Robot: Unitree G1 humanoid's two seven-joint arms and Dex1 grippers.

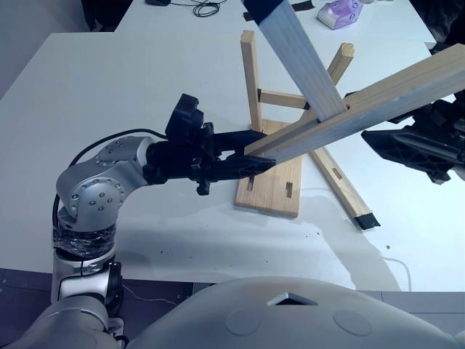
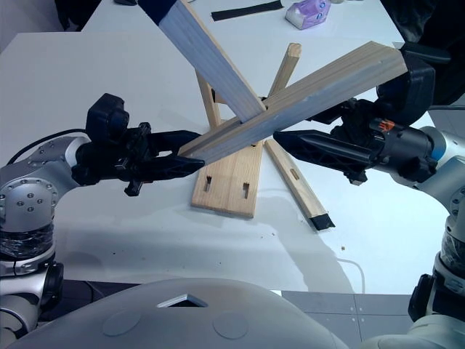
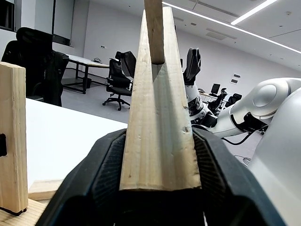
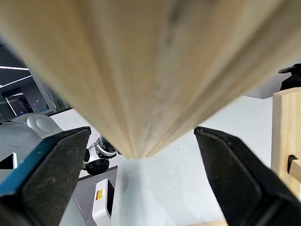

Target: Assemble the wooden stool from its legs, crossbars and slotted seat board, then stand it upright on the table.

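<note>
Wooden leg [image 2: 305,94] slants up from the left gripper [image 2: 185,156], which pinches its low end over the seat board [image 2: 225,182], to the right gripper [image 2: 311,131], spread wide around its higher part without touching.

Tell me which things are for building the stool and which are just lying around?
For the stool:
joined wooden bars, held in the left gripper
slotted seat board
two legs rising from it, with a crossbar between them
loose leg lying beside the board

Just lying about:
purple tissue pack
black cable
black strip
</note>
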